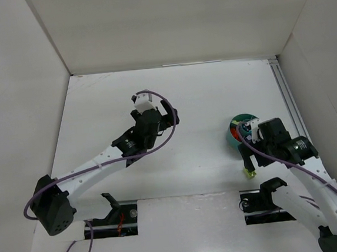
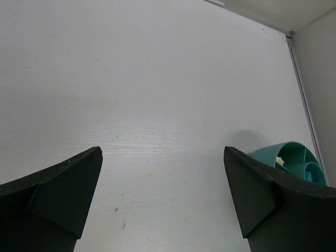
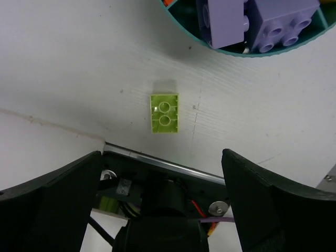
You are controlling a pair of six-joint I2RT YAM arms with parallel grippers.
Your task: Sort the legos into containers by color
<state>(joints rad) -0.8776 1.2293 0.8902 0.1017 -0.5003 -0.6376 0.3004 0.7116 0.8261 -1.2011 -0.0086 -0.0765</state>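
One pale green lego (image 3: pixel 164 113) lies hollow side up on the white table, just ahead of my right gripper (image 3: pixel 161 153), which hangs open above it with nothing between its fingers. From above, that same lego (image 1: pixel 251 173) sits near the table's front edge, below the round teal bowl (image 1: pixel 233 122). In the right wrist view the bowl's rim (image 3: pixel 239 52) shows two purple legos (image 3: pixel 252 23) inside. My left gripper (image 2: pixel 163 149) is open and empty over bare table at mid-table (image 1: pixel 166 115), left of the bowl (image 2: pixel 273 153), in which a pale piece (image 2: pixel 281 159) shows.
White walls enclose the table on three sides. A metal rail (image 1: pixel 287 98) runs along the right edge. Two cut-outs at the near edge hold the arm mounts (image 1: pixel 114 216) (image 1: pixel 264 203); the right cut-out's metal lip (image 3: pixel 157 160) lies just in front of the green lego.
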